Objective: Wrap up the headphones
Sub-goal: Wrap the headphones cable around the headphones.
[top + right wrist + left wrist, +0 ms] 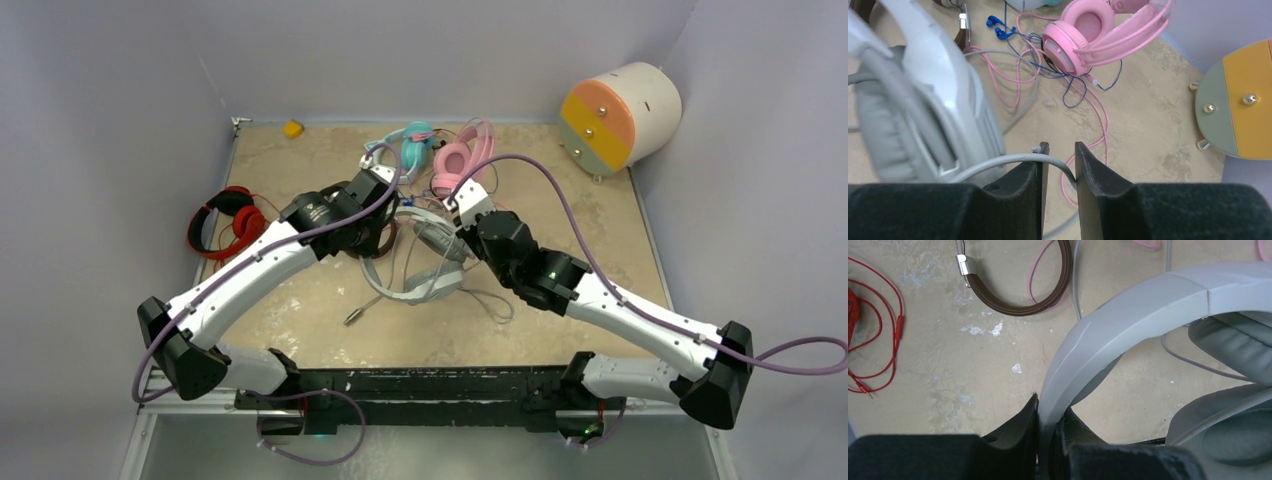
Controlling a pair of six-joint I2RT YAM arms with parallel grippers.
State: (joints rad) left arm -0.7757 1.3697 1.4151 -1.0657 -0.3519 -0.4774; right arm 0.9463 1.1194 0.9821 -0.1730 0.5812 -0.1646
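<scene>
The grey-white headphones (1128,305) hung above the middle of the surface (560,200), between the two arms. We saw the left hand (1049,409) closed on their headband, the pale band pinched edge-on between the two dark fingers and arching away to the right towards the padded grey ear cups. The right hand (1060,155) stood with its jaws apart. The thin grey cable (998,161) of the same headphones ran from the ear cup across the tip of one finger and dipped into the gap, and the jaws were not clamped on it.

Beyond the left hand we noted a brown headband (1018,310) with a silver fitting at one end, lying flat on the surface. Off to the left lay the looping red cord (895,330) of the red headphones (225,220), well apart from the grey pair.

Beyond the right hand the pink headphones (1083,30) rested near the far edge, their pink cord (1100,115) trailing towards the hand and tangled with a blue cord (998,32). Teal headphones (412,148) sat just beside the pink pair. A small yellow object (292,128) lay at the far edge, and a cream drum (620,115) with an orange, yellow and green face lay on its side at the far right corner.
</scene>
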